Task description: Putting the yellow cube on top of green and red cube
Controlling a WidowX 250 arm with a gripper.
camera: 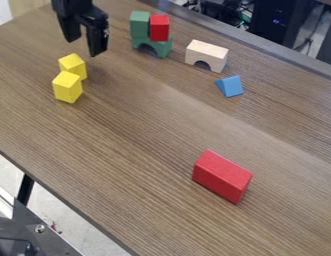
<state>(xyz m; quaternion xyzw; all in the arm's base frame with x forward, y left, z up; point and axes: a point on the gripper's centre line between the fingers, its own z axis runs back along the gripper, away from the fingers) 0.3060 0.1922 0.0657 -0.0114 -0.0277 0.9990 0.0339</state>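
Fingers [98,41] of the tool [84,46] are held spread, with nothing pinched between them, over the far left of the counter [141,135]. Two yellow cubes are placed on the near side of the tool, apart from it: the farther yellow cube [73,67] is seen just below the fingertips, and the nearer yellow cube [67,88] is set close in front of it. Whether the two touch cannot be told. To the right of the tool, a green cube [139,25] and a red cube [159,28] are carried side by side on a green arch [154,47]. Farther right, a pale wooden arch [208,53] and a blue wedge [231,86] are seen.
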